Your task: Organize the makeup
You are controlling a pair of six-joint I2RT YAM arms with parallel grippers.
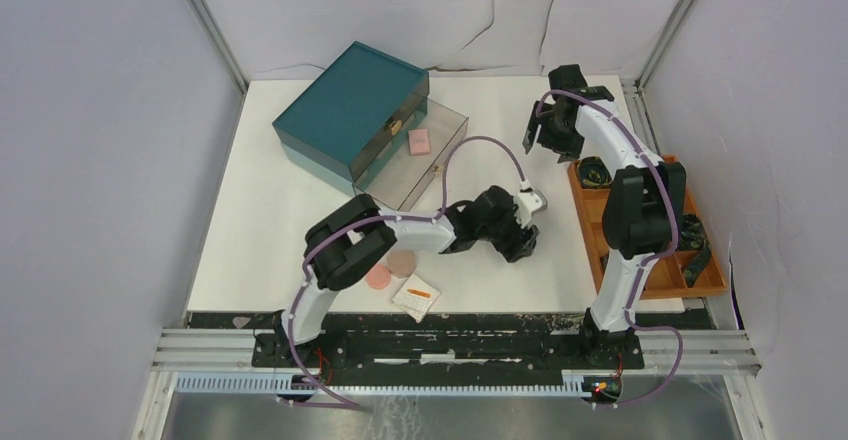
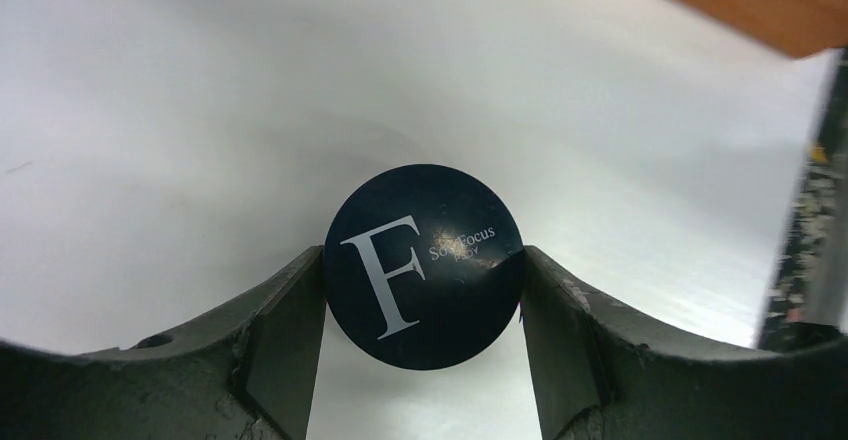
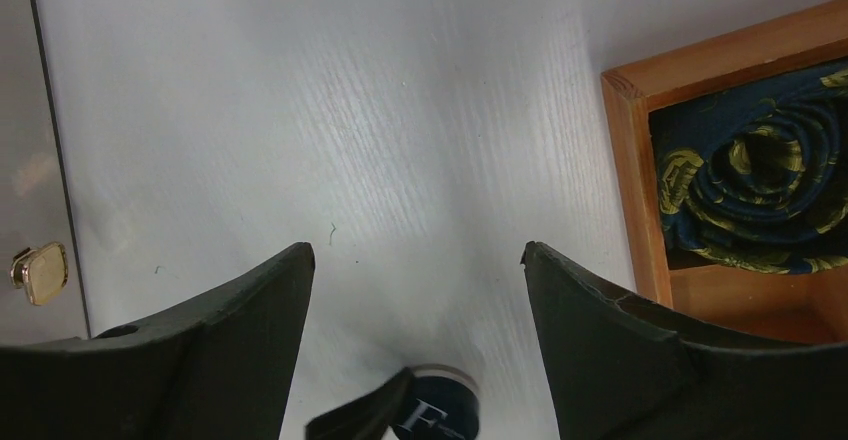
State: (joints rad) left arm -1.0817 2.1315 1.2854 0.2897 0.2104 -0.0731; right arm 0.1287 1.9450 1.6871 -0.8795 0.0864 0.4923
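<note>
The dark-blue "F" tin (image 2: 423,265) sits lid-up between the fingers of the left gripper (image 2: 423,260), low in the middle of the left wrist view. The jaws are closed onto its round edge, one pad touching each side across the widest part, which I'd say keeps a round thing from squirting out. Whether it is off the table (image 1: 270,190) I can't tell. From above, that gripper (image 1: 520,235) is just right of centre, between the clear drawer (image 1: 425,155) and the orange tray (image 1: 583,210).

The drawer stands pulled out of the teal box (image 1: 350,110), upper left of centre, with a pink square (image 1: 419,141) in it, so I take it as the place for the makeup. Lower left, a beige disc (image 1: 401,262), a pink disc (image 1: 378,277) and a white pad (image 1: 416,297) bearing a red stick (image 1: 419,292) wait near the arm's base.

The right gripper (image 3: 418,250) hangs above, fingers spread wide and empty, probably keeping clear. A rolled bundle (image 3: 760,160) fills the tray's corner compartment.
</note>
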